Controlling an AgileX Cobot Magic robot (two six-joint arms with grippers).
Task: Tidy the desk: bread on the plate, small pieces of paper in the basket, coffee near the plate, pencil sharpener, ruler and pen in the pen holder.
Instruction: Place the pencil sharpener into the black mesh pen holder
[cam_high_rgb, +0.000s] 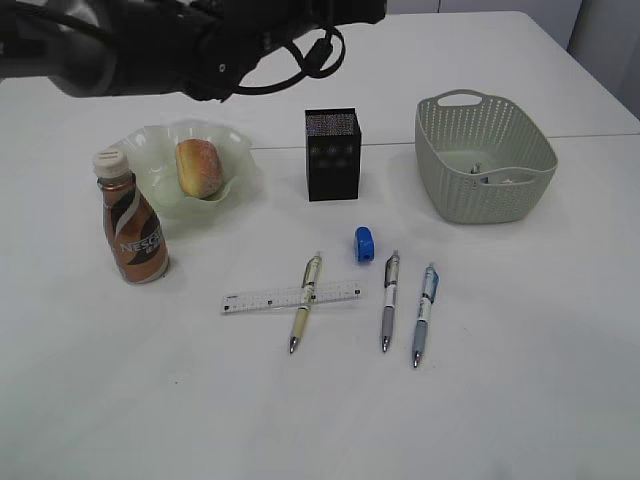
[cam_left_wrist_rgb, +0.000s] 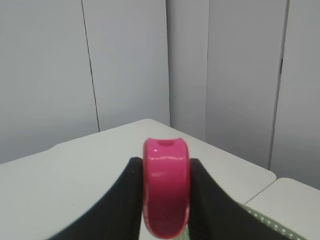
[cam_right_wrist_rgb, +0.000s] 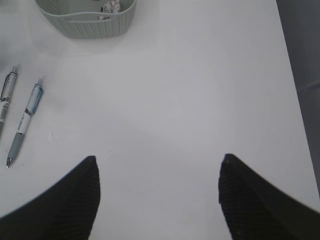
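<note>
My left gripper (cam_left_wrist_rgb: 166, 165) is shut on a pink pencil sharpener (cam_left_wrist_rgb: 166, 195), held high and facing the far wall. Its black arm (cam_high_rgb: 150, 40) crosses the top of the exterior view. A blue pencil sharpener (cam_high_rgb: 364, 243) lies on the desk (cam_high_rgb: 520, 400) in front of the black pen holder (cam_high_rgb: 332, 154). The ruler (cam_high_rgb: 290, 297) lies flat under a beige pen (cam_high_rgb: 305, 315); two more pens (cam_high_rgb: 389, 300) (cam_high_rgb: 424, 313) lie to the right. Bread (cam_high_rgb: 199, 167) sits on the green plate (cam_high_rgb: 150, 150), coffee (cam_high_rgb: 131, 218) beside it. My right gripper (cam_right_wrist_rgb: 157, 160) is open over bare desk.
The grey-green basket (cam_high_rgb: 440, 135) stands at the back right with small pieces of paper (cam_high_rgb: 500, 178) inside. In the right wrist view the basket (cam_right_wrist_rgb: 85, 22) is at the top left and two pens (cam_right_wrist_rgb: 25, 120) lie at the left; the desk's right edge (cam_right_wrist_rgb: 292, 75) is close.
</note>
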